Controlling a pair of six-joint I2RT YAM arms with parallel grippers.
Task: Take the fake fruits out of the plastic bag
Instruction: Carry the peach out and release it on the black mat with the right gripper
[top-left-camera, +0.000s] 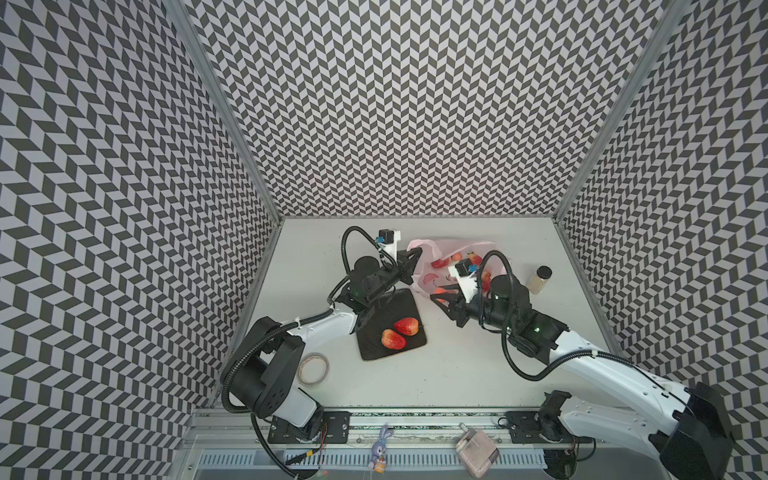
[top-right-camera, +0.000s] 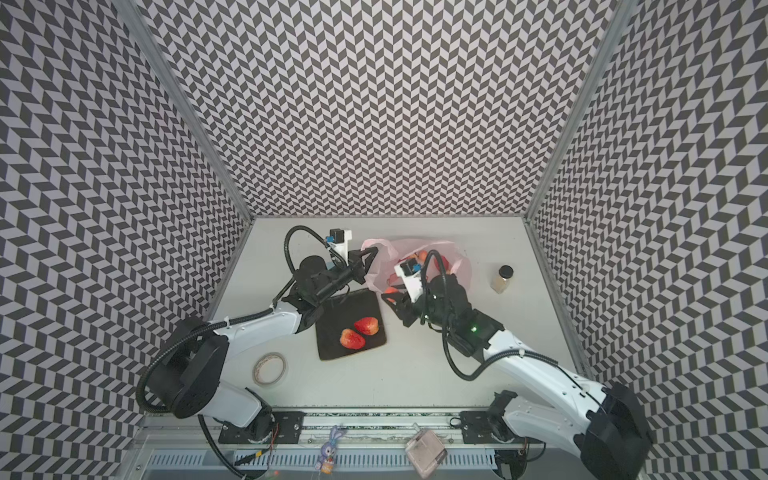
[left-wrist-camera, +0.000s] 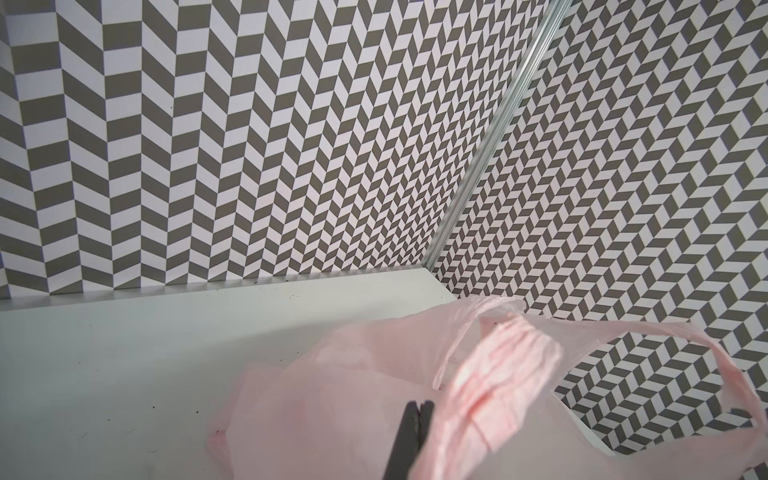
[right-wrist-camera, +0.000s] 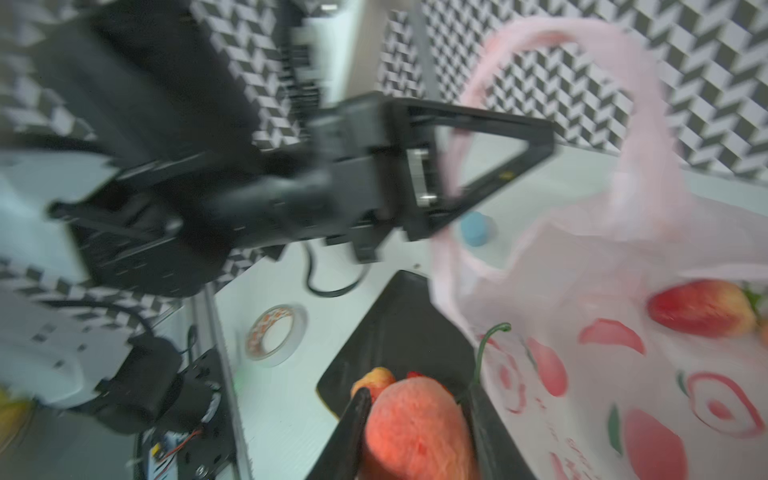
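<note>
**Q:** Where was the plastic bag?

**A:** In both top views the pale-pink plastic bag (top-left-camera: 453, 248) (top-right-camera: 419, 245) lay crumpled on the white table (top-left-camera: 457, 365), in the upper middle of the tabletop. The left gripper (top-left-camera: 417, 252) had its jaws together, clamped on the bag's film beside a raised loop handle (left-wrist-camera: 507, 365). In the left wrist view its black fingertips (left-wrist-camera: 415, 419) were pressed shut on the pink plastic at the lower middle of the frame.

**Q:** And the right gripper?

**A:** The right gripper (top-left-camera: 437, 296) sat at the bag's lower-left edge, just beside the upper-right corner of the square dark plate (top-left-camera: 374, 349). Its jaws gripped a red-orange fake fruit (right-wrist-camera: 415, 432), which filled the lower middle of the right wrist view.

**Q:** Was there other fruit?

**A:** Two strawberries (top-left-camera: 406, 326) lay touching on the plate. More red shapes showed through the bag, including a strawberry (right-wrist-camera: 702, 307) at the right edge of the right wrist view.

**Q:** Anything else?

**A:** A capped jar (top-left-camera: 540, 279) stood to the right of the bag. A tape roll (top-left-camera: 312, 369) lay to the lower left of the plate.
</note>
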